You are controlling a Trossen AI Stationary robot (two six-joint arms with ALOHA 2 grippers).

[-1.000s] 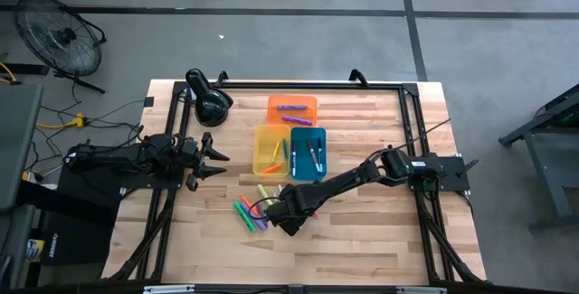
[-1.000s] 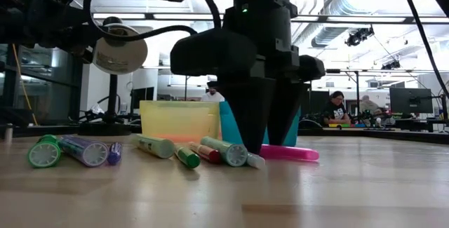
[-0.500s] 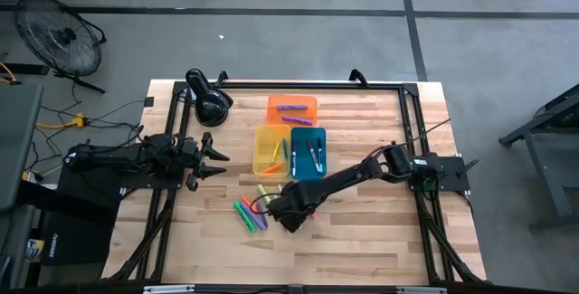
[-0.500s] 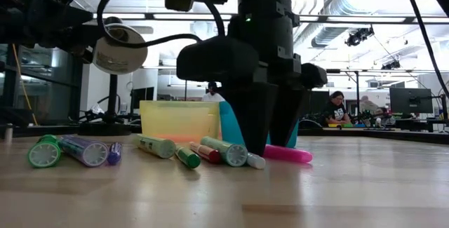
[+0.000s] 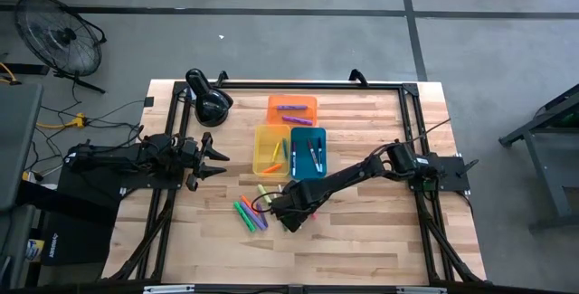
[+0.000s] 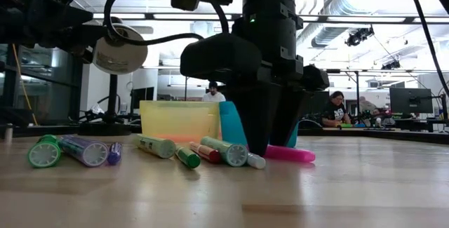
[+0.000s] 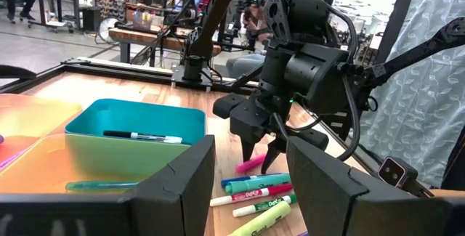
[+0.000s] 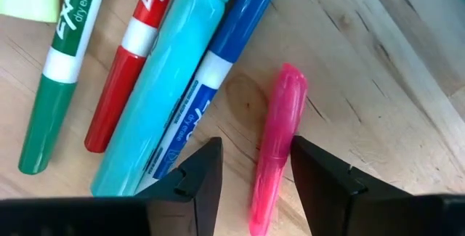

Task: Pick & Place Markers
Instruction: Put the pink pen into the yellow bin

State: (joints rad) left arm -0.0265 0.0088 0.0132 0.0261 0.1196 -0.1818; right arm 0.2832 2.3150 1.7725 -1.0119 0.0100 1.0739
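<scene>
Left gripper (image 5: 213,157) waited at the table's left side, well apart from the work, its two dark fingers spread and empty.

Loose cluster of short capped plastic markers (image 5: 251,211) (green, purple, orange, red, blue) lay on the bare wooden table (image 5: 362,240), just in front of the translucent yellow rectangular tray (image 5: 270,148) and the translucent blue rectangular tray (image 5: 308,152); the translucent orange tray (image 5: 291,109) sat behind those two. A few markers already lay in each tray.

Right gripper (image 8: 254,167) stood low over the right edge of the cluster, fingers parted and straddling the short pink marker (image 8: 276,145), nothing clamped yet. The pink marker lay flat on the wood, just beside the blue-and-white marker (image 8: 218,83), slightly apart from it.

Step in hand, as judged: the grasp of the pink marker. The next move calls for pinching the fingers fully onto its barrel without catching the blue neighbour, then a straight lift.

Pink marker: slim, smooth, glossy, rounded at the cap end; probably light and prone to rolling if nudged.
</scene>
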